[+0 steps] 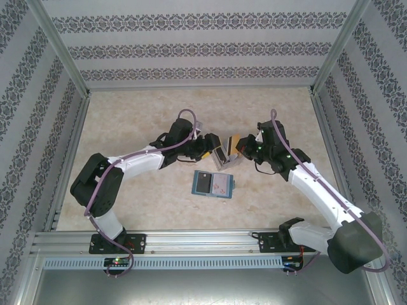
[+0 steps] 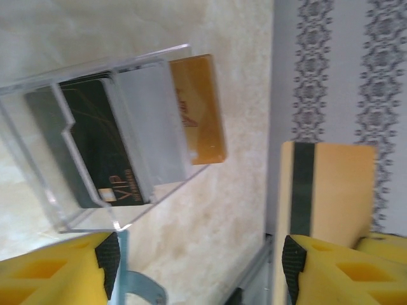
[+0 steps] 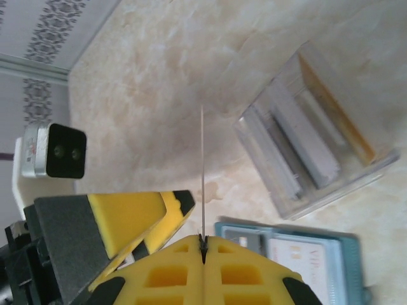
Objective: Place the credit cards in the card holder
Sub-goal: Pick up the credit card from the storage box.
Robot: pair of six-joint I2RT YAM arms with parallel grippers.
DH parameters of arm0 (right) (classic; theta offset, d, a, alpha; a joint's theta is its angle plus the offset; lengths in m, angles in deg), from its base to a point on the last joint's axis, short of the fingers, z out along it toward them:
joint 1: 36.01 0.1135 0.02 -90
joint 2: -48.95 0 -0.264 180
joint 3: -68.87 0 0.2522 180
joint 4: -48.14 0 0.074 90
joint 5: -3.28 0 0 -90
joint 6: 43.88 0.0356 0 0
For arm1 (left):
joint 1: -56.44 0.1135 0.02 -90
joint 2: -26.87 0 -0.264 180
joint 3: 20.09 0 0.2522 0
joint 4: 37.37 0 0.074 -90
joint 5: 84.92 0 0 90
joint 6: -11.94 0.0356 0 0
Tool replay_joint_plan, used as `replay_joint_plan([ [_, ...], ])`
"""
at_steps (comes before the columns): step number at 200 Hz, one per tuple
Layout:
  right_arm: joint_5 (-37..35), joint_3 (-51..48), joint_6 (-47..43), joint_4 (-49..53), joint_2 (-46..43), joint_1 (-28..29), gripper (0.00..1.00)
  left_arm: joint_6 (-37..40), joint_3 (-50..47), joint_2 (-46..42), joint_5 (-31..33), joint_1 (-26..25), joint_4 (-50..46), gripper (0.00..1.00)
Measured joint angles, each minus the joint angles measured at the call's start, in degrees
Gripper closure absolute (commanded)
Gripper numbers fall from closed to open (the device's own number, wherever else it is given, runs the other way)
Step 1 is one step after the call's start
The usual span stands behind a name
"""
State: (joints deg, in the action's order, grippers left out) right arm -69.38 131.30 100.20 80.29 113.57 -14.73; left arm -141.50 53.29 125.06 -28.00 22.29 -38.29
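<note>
My right gripper (image 3: 203, 241) is shut on a yellow credit card with a dark stripe (image 2: 337, 190), seen edge-on in the right wrist view (image 3: 202, 171). It holds the card above the table, between the two grippers (image 1: 233, 140). My left gripper (image 2: 200, 264) stands open right beside that card, and its right finger (image 2: 294, 264) is close against the card's face. The teal card holder (image 1: 213, 184) lies open below them, with a dark card in its left side and a pale card (image 3: 305, 260) in its right.
A clear plastic box (image 1: 222, 159) stands between the grippers and the card holder. It holds a dark VIP card (image 2: 102, 146), a grey card (image 2: 149, 121) and an orange card (image 2: 200, 108). Patterned walls and metal rails bound the table.
</note>
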Motion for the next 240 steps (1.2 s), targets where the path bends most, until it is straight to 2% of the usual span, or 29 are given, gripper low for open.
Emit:
replay_joint_plan([
  [14,1.25,-1.11,1.75,-2.01,-0.46,0.0,1.0,-2.32,-0.02,0.13,-2.19,0.24,3.98,0.33],
  [54,4.04,-3.39,5.09,-6.67,-0.79,0.0,1.0,-8.11,-0.02,2.25,-7.63,0.42,15.02,0.47],
  [114,7.08,-6.71,9.29,-13.64,-1.62,-0.02,1.0,-10.58,-0.42,3.13,-9.86,0.42,18.21,0.47],
  [134,7.17,-7.63,10.14,-14.4,-2.47,-0.04,1.0,-11.04,-0.9,3.13,-10.05,0.42,18.97,0.55],
  [147,7.19,-7.82,10.38,-14.71,-2.67,-0.04,1.0,-11.72,-0.92,3.13,-10.21,0.42,19.21,0.69],
  [174,7.17,-7.98,10.71,-15.65,-2.82,-0.15,0.9,-12.46,-1.22,3.13,-10.23,0.52,19.78,0.94],
  [185,7.1,-8.44,10.69,-15.28,-2.84,-0.46,0.84,-12.39,-1.27,2.95,-10.47,0.63,20.5,1.0],
  [240,12.28,-9.33,9.18,-15.45,-3.74,-4.98,0.75,-12.26,-1.25,2.58,-13.03,0.63,20.79,1.0],
])
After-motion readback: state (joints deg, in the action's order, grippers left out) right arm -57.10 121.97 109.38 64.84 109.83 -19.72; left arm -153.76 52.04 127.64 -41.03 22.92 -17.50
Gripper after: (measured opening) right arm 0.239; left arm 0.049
